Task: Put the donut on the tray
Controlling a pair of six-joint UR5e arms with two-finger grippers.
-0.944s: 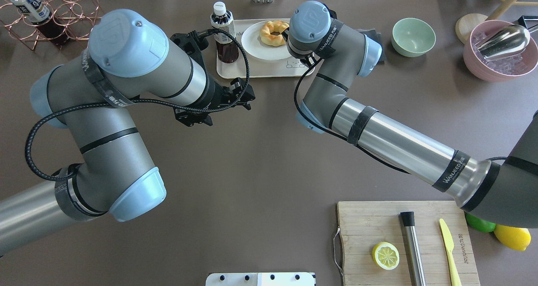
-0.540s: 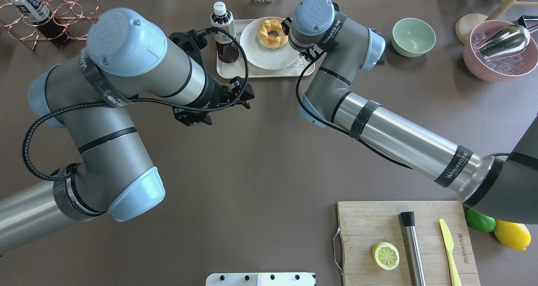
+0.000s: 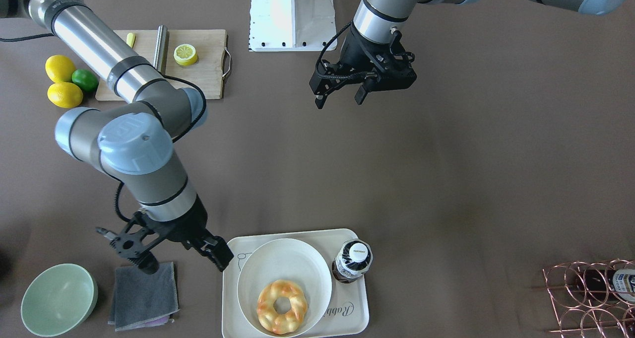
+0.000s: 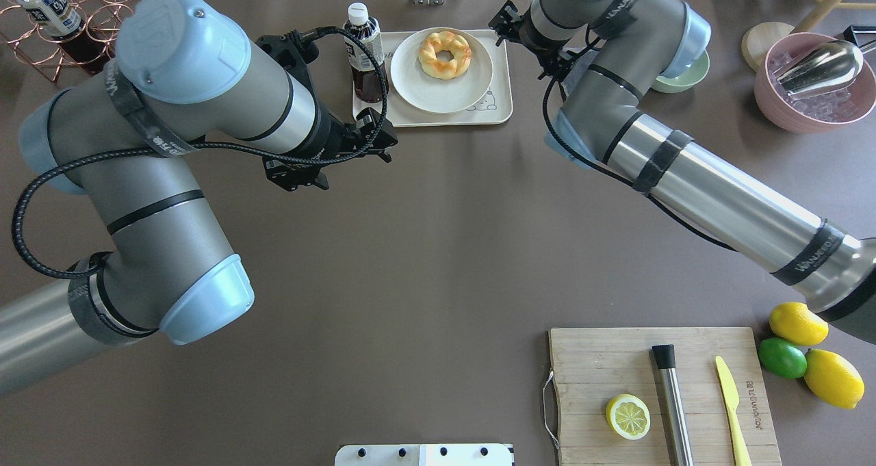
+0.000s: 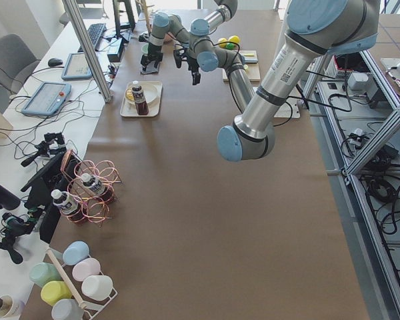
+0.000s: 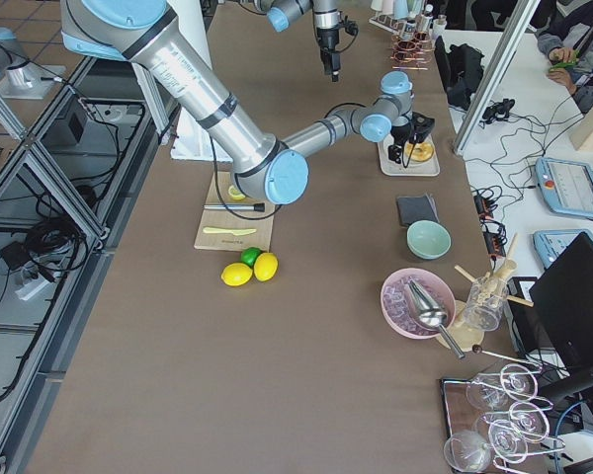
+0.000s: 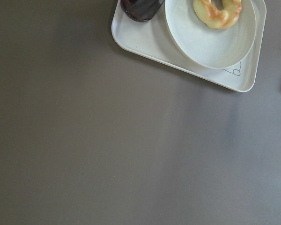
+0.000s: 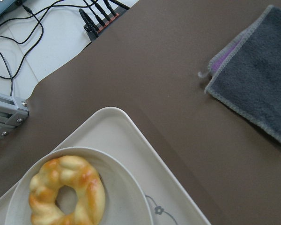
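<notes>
The donut [image 4: 445,54] is a golden braided ring lying on a round white plate [image 4: 438,89]. The plate stands on the cream tray [image 4: 499,103] with the rabbit drawing. The donut also shows in the front view [image 3: 282,306], the left wrist view [image 7: 218,11] and the right wrist view [image 8: 68,191]. My right gripper [image 3: 184,264] is open and empty. It hangs just beside the tray's edge [image 3: 229,278], between the tray and a grey cloth, touching nothing. My left gripper [image 3: 339,101] is open and empty above bare table, nearer the robot than the tray.
A dark drink bottle [image 4: 363,48] stands on the tray beside the plate. A grey cloth [image 3: 144,293] and a green bowl [image 3: 58,298] lie beyond the right gripper. A cutting board [image 4: 657,397] with a lemon half [image 4: 627,416], a pink bowl [image 4: 814,83] and a copper rack [image 4: 89,21] stand further off.
My right arm has drawn back to the right, off the plate, and the donut stays on the plate. My left arm has shifted a little to the left.
</notes>
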